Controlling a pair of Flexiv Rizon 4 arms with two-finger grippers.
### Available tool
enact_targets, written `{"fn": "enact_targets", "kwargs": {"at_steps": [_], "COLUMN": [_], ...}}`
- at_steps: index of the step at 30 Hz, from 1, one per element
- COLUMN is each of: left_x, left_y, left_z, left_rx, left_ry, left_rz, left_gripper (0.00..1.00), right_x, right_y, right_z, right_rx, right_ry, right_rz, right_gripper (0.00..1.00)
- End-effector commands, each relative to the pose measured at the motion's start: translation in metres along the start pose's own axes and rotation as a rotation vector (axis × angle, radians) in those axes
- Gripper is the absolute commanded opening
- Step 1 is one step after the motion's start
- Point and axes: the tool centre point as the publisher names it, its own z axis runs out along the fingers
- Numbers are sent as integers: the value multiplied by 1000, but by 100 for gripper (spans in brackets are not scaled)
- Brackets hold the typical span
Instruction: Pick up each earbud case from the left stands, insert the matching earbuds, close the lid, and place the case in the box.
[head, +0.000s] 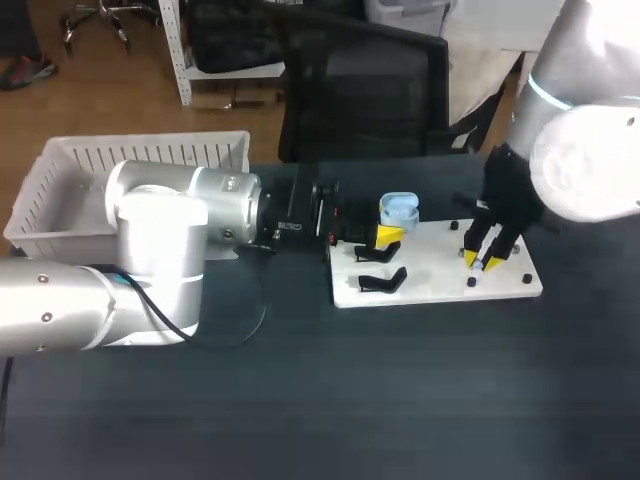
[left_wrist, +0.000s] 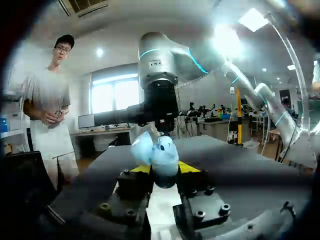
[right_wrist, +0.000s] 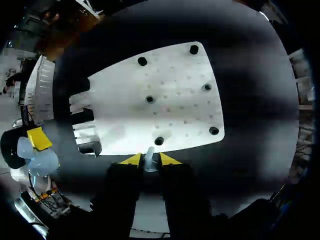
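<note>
One light blue earbud case (left_wrist: 157, 150), lid up, is squeezed between the fingers of my left gripper (left_wrist: 164, 170), above the back left edge of the white board (head: 430, 285). My right gripper (right_wrist: 147, 160) pinches a small white earbud (right_wrist: 149, 161) over the board's right side. The white box (head: 60, 190) stands at the back left corner of the table (head: 300, 400).

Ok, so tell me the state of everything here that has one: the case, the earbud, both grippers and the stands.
earbud case: lid open, lifted off the stands
left gripper: shut on the earbud case
earbud: out of the case, pinched between yellow tips
right gripper: shut on the earbud, over the white board
black stands: both showing hold nothing
</note>
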Motion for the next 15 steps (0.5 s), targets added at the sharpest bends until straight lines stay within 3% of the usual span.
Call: {"fn": "enact_targets", "kwargs": {"at_steps": [1,8,15], "left_x": [1,1,1], "left_y": [-2,-2,-2], "left_z": [0,0,0], "left_rx": [-7,-7,-7], "left_ry": [-2,-2,-2], "left_rz": [4,4,4], "left_gripper": [0,0,0], "right_x": [11,15,19], "right_y": [-1,3,19], "right_z": [-24,-53,-75], "right_rx": [1,10,30], "right_ry": [-13,-14,36], "right_rz": [6,25,19], "right_gripper": [0,0,0]}}
